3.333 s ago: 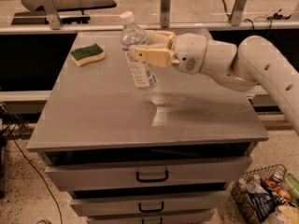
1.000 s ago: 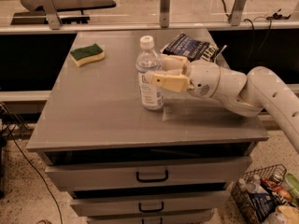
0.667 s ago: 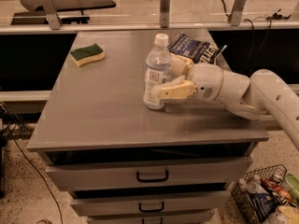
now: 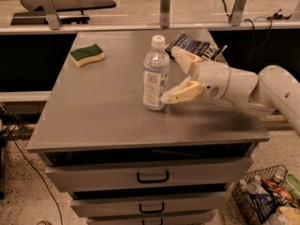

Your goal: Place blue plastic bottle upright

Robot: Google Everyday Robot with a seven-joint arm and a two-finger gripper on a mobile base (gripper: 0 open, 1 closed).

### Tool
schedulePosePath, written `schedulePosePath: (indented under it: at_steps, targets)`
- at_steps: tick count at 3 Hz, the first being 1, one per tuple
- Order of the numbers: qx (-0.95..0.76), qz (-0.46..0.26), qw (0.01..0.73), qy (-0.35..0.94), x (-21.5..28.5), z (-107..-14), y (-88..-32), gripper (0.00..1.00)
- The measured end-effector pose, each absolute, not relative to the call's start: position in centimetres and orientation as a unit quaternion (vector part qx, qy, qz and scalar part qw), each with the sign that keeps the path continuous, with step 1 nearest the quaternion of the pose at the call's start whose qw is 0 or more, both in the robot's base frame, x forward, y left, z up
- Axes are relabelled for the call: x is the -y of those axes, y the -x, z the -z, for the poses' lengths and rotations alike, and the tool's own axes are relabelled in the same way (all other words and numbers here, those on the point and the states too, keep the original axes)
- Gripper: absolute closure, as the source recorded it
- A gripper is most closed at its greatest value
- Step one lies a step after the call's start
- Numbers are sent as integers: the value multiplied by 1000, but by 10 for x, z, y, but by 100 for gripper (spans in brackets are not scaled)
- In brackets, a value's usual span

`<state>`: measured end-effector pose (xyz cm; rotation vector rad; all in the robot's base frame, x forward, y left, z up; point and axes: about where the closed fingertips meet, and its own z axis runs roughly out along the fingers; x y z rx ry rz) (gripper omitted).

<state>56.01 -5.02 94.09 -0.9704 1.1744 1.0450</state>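
The gripper (image 4: 170, 74) hangs low over the cabinet top (image 4: 98, 111), its two cream fingers (image 4: 183, 92) spread wide and clasping nothing. The blue plastic bottle (image 4: 155, 74) stands upright just off the fingertips, white cap up and base flat on the metal. The lower finger's tip reaches the foot of the bottle, touching it or very nearly, while the upper finger sits clear of it on the far side. Judged from this, the bottle is bearing its own weight and the placing looks as good as done. The wide spread would let the arm draw back toward its own side without dragging the label. The risk is that the lower fingertip nudges the base on the way out. Just behind the gripper lies a dark blue snack bag (image 4: 196, 46), partly hidden by the upper finger. Well beyond the bottle from the gripper rests a green-and-yellow sponge (image 4: 87, 54). The top is smooth brushed steel, level, above a stack of drawers (image 4: 152, 177). Below the arm, on a speckled floor, sits a wire basket (image 4: 262, 198) of clutter.
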Motion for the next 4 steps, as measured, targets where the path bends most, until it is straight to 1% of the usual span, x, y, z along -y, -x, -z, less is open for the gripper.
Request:
schedulePosePath:
  at_steps: [1,2,3,4]
  targets:
    - [-518,-431,594,440,60,-946,-559,0]
    - [-537,-400,567,480,77,-951,-556,0]
    - [-558,-367,526,526,114,-950,-545,0]
    - [-555,-371,527,525,108,-950,-544,0]
